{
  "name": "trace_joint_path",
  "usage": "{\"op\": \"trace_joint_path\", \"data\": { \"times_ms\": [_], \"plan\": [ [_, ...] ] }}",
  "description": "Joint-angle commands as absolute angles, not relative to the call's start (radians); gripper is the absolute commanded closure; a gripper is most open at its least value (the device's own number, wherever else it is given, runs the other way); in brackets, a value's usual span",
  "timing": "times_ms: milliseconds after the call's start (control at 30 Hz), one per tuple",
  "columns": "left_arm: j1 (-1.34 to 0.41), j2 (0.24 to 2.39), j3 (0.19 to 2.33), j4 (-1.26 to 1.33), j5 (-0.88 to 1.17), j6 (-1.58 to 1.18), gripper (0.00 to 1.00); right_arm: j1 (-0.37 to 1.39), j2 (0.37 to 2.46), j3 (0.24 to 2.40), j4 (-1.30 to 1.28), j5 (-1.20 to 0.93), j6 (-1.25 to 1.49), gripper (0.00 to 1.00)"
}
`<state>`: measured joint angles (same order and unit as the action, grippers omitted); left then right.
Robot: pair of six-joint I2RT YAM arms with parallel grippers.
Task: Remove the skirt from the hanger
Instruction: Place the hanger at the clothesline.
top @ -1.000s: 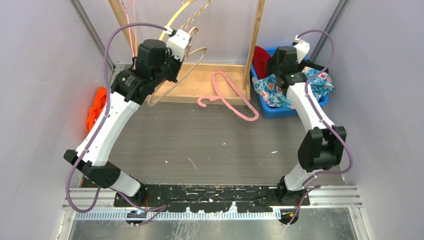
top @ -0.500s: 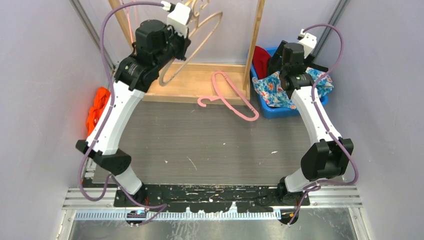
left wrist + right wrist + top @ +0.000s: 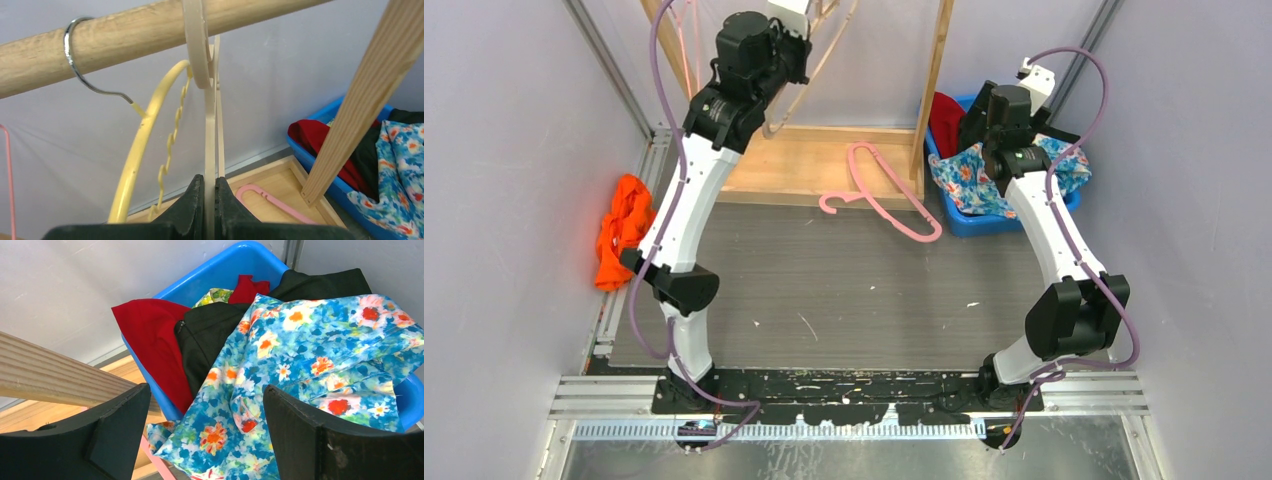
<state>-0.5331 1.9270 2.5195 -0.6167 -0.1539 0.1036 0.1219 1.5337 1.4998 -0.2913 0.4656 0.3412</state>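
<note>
A grey worktop (image 3: 824, 290) is seen from above, with both arms bolted at its near edge. A wooden rack is set at its far side: a flat base (image 3: 814, 165), an upright post (image 3: 936, 90) and, in the left wrist view, a round rod (image 3: 125, 35) running across the top. A blue bin (image 3: 225, 255) is placed just right of the post. The skirt (image 3: 310, 365), in a blue floral print, is heaped in this bin and draped over its near rim, off any hanger. A red garment (image 3: 150, 335) and a black garment (image 3: 205, 340) are packed beside it in the same bin. An orange cloth (image 3: 621, 225) is bunched at the left edge of the worktop, by the wall. A pink hanger (image 3: 838, 203) is laid flat, partly on the rack base and partly on the worktop.

On the rod, a beige hanger (image 3: 210, 130) is hooked, with a yellow hanger (image 3: 136, 150) hung just to its left from a metal hook (image 3: 70, 55). The left tool (image 3: 210, 182) is raised to the rod, its fingers pressed onto the stem of the beige hanger, which is pinched between them. The right tool (image 3: 204, 390) is held above the bin with its fingers spread wide, apart from the skirt.
</note>
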Motion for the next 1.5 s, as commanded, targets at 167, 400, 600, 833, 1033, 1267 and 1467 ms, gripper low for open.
{"op": "trace_joint_path", "data": {
  "times_ms": [167,400,600,833,1033,1267,1467],
  "plan": [
    [-0.432,2.014,2.588,-0.459,-0.135,-0.051,1.0,0.128,1.513,1.522,-0.226,0.463,0.331,0.13],
    [-0.413,2.013,2.457,-0.492,-0.11,-0.057,1.0,0.127,1.516,1.519,-0.225,0.475,0.316,0.13],
    [-0.407,1.982,2.434,-0.514,-0.075,-0.056,0.94,0.128,1.532,1.514,-0.221,0.463,0.322,0.13],
    [-0.402,1.927,2.459,-0.546,-0.071,-0.046,0.5,0.128,1.526,1.491,-0.213,0.454,0.328,0.13],
    [-0.402,1.858,2.427,-0.565,-0.069,-0.024,0.21,0.128,1.522,1.478,-0.207,0.441,0.328,0.14],
    [-0.402,1.762,2.414,-0.587,-0.103,0.017,0.01,0.128,1.529,1.476,-0.207,0.424,0.339,0.14],
    [-0.402,1.643,2.334,-0.615,-0.071,-0.002,0.0,0.128,1.538,1.478,-0.204,0.423,0.336,0.14]
  ]
}}
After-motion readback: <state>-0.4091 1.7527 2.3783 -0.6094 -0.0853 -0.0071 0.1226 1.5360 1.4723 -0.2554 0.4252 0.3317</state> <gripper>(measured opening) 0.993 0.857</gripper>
